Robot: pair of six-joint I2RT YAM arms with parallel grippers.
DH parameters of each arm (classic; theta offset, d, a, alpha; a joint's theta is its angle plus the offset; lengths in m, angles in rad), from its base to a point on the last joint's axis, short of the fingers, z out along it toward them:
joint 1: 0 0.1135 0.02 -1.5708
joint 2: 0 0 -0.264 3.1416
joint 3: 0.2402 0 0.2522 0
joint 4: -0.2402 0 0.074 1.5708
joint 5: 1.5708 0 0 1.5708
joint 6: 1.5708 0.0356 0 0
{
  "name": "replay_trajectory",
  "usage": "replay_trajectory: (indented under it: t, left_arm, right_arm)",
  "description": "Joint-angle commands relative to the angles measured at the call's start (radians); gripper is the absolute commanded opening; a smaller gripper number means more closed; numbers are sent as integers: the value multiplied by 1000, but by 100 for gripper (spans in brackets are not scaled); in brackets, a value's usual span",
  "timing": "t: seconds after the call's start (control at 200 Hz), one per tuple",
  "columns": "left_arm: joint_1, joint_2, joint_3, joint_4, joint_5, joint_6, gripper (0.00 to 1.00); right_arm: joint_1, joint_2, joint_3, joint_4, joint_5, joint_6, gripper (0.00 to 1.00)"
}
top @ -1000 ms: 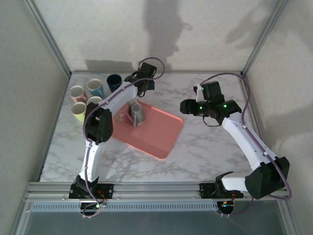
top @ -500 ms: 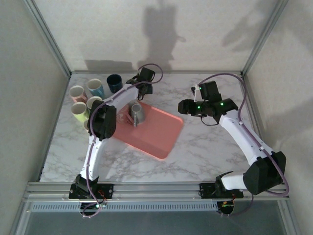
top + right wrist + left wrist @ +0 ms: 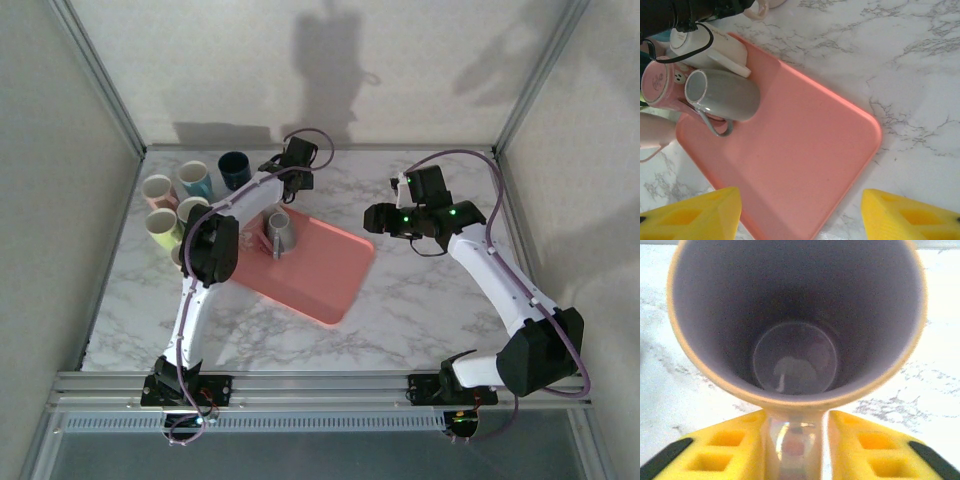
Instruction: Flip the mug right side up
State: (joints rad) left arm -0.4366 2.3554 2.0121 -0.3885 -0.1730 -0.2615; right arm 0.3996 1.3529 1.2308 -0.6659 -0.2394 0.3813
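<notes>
Release step looking to be in hand: tall mug with pale yellow rim and lilac inside (image 3: 795, 360) is standing mouth-up on the white marble table (image 3: 940, 340), just off the 12 o'clock corner of the flat pink plastic tray (image 3: 320, 265), so the turning itself is reading as done. Left gripper (image 3: 796, 440) is pointing down over it, yellow fingers (image 3: 725, 450) sitting close on either side of the handle; whether they are pinching it or are already free of it, cannot tell. Right gripper (image 3: 800, 215) is hanging part open and empty above the tray's 3 o'clock side. Grey ceramic mug (image 3: 725, 95) is standing upside down at the tray's 10 o'clock end, beside a pink mug (image 3: 657, 82). Next move is calling for the left fingers parting clear of the handle, then rising straight up, without snagging the handle and tipping the mug.
</notes>
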Motion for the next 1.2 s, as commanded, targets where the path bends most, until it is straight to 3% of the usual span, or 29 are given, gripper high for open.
replay_trajectory:
  t: [0.0,0.34,0.771,0.971,1.196]
  left_arm:
    - [4,-86,-24,78,-4,1,39]
    - [-9,-277,-164,76,33,-21,50]
    - [-48,-772,-555,24,102,-148,50]
    - [-26,-1009,-740,-52,192,-203,50]
    - [112,-1231,-942,-120,365,-194,50]
  right_arm:
    - [-3,0,18,12,-15,4,65]
    - [-4,-24,18,-6,18,-15,66]
    - [8,-42,5,-34,-23,-60,62]
    - [147,38,47,-30,56,25,62]
    - [340,212,171,-7,180,169,60]
